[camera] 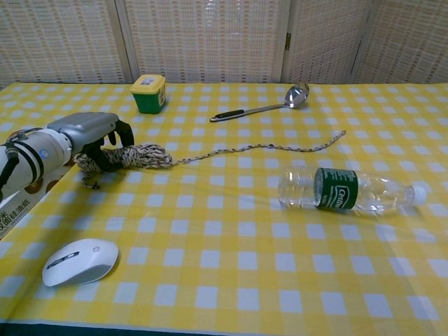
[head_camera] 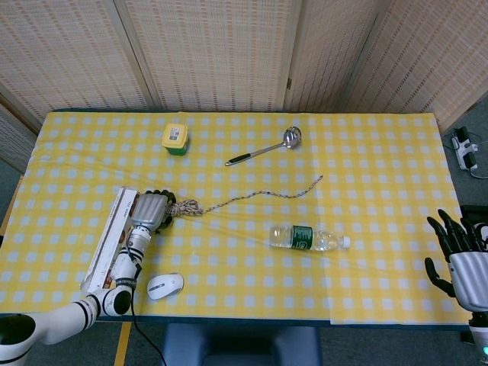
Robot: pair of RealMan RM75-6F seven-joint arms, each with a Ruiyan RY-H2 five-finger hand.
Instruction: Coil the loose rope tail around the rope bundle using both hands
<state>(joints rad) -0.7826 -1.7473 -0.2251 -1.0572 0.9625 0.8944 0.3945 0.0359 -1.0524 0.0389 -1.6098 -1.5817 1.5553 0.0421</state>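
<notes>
**Op:** Chest view shows my left hand (camera: 87, 133) curled over the rope bundle (camera: 133, 156), gripping it near the table's left edge, beside the box (head_camera: 110, 238).

**Spotter:** And the tail?

**Op:** The loose tail (camera: 269, 147) trails right, uncoiled. My right hand (head_camera: 457, 255) hangs off the table's right edge, fingers apart, holding nothing.

**Spotter:** Risk?

**Op:** Reaching across could knock the bottle (camera: 343, 190); tugging the tail could loosen the bundle from my grip.

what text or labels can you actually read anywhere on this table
Green label on the clear plastic water bottle: white brand word, looks like "Cestbon", too blurred to be sure.
Long cardboard box by the left arm: dark print, cut off, unreadable.
White sticker on the yellow-lidded green tub: too small.
White computer mouse: none visible.
</notes>
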